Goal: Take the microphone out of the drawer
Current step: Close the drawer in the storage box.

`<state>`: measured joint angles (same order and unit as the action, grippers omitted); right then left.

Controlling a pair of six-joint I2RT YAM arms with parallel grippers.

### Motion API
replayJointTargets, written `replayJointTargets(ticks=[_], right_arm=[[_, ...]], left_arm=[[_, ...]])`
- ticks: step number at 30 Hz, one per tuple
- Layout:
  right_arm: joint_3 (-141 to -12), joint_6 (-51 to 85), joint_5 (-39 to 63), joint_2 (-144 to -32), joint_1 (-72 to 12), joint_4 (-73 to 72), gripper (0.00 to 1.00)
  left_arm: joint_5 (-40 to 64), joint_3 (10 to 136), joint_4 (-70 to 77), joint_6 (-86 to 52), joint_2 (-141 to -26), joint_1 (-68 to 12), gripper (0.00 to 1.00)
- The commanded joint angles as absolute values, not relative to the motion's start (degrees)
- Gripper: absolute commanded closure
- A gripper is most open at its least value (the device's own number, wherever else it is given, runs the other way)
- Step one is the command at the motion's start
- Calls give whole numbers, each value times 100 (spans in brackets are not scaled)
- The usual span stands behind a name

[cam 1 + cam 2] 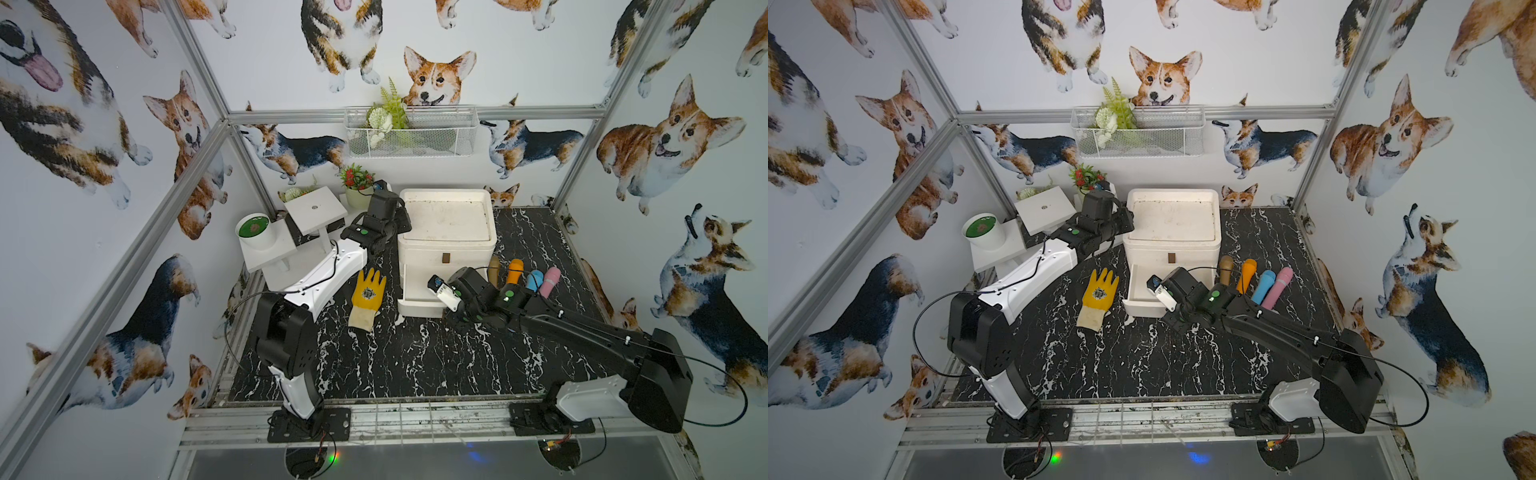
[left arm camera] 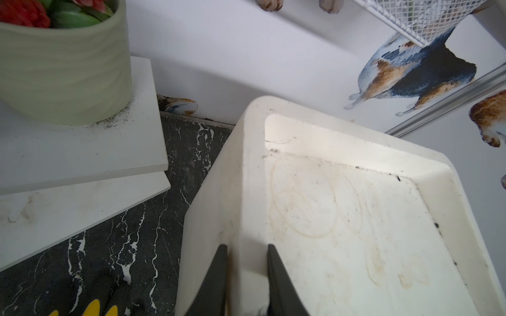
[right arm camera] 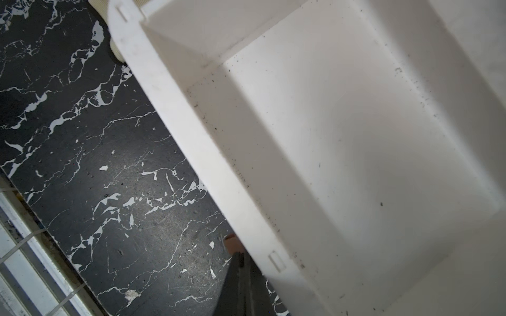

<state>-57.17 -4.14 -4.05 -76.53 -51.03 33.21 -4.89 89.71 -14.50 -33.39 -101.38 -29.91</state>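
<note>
black counter (image 1: 415,361) with white marble veining, matt and scuffed. on it a boxy white cabinet (image 1: 444,249) of chalky, stained plastic, with rounded corners and a shallow tray top marked by yellowish rings. lower drawer (image 3: 191,123) standing open: thin straight walls, flat pale floor peppered with dark specks. left hand (image 2: 245,249) narrow, clamping the thick rounded rim of the tray top between dark tapered fingers (image 2: 217,273). right hand (image 3: 241,258) pressed shut at the drawer's front, small brown tab (image 3: 231,240) at its tips; cannot tell whether pinched. outside the drawer, flat on the counter just right of the cabinet, side by side, smooth and round-headed: brown microphone (image 1: 493,270), orange microphone (image 1: 514,272), blue microphone (image 1: 535,279), pink microphone (image 1: 550,280). left of the drawer, a limp yellow glove (image 1: 366,299) with a ribbed cream cuff.
</note>
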Motion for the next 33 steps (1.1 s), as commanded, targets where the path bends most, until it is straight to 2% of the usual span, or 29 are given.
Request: replayJointTargets(ticks=[1, 16, 28, 33], right_arm=[[-5529, -439, -1219, -7541, -5097, 2435, 100], [-4331, -193, -2279, -7273, -5195, 526, 100], [-4112, -596, -2643, -7353, -5194, -338, 100], [-4231, -729, -2678, -7710, -5194, -502, 100]], left_arm=[[-107, 8864, -3209, -3604, -10248, -2978, 91], [-5, 9030, -3325, -3448, -10285, -2976, 96], [49, 9324, -3731, -3140, -10429, -2974, 97], [26, 9338, -3804, -3121, -10426, -2978, 97]])
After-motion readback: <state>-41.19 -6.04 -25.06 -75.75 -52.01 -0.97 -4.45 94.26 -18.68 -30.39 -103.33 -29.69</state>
